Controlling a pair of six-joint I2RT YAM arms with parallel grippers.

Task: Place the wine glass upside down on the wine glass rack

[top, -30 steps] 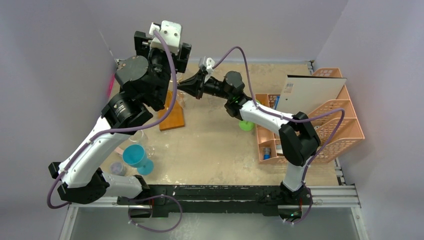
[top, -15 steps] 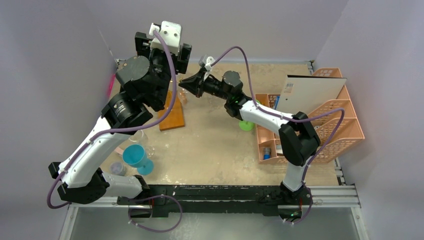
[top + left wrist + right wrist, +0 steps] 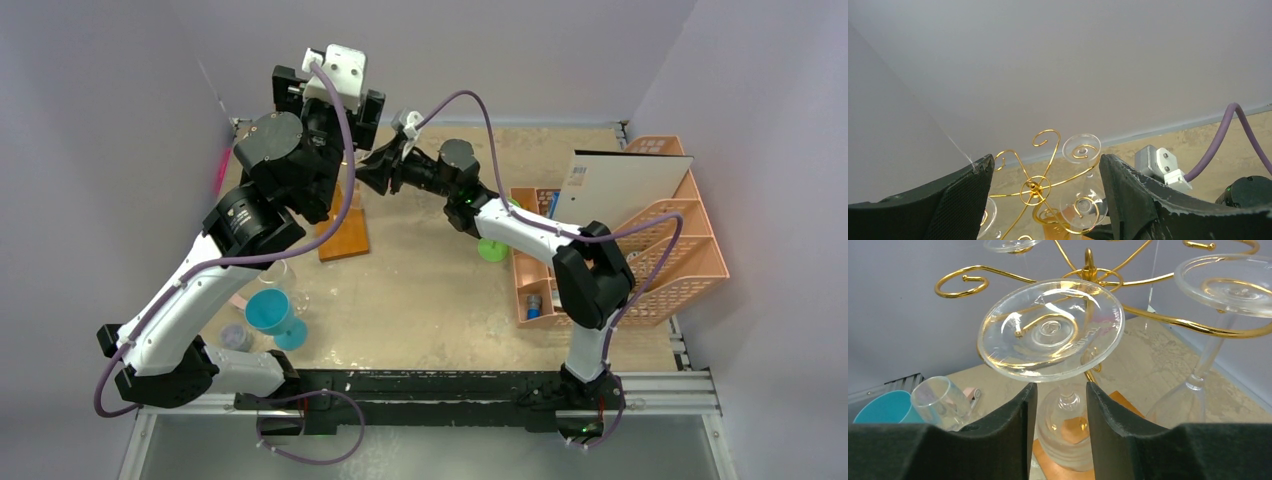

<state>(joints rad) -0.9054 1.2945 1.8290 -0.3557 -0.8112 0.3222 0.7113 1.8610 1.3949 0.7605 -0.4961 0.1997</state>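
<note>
The right arm (image 3: 520, 232) reaches leftward over the counter (image 3: 430, 290). The right claw (image 3: 1062, 390) has let go of the upside-down wine glass (image 3: 1050, 330), with the foot tilted among the curled arms of the rack (image 3: 1168, 320). The left claw (image 3: 1046, 162) hangs spread wide, raised above the rack.

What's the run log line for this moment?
phase: hanging | right fingers: opening around inverted wine glass, foot over rack spiral | left fingers: open above rack | other glass: hung

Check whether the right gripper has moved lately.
Yes. The right gripper, around the wine glass, shifted left toward the wine glass rack, away from the pink organiser.
</note>
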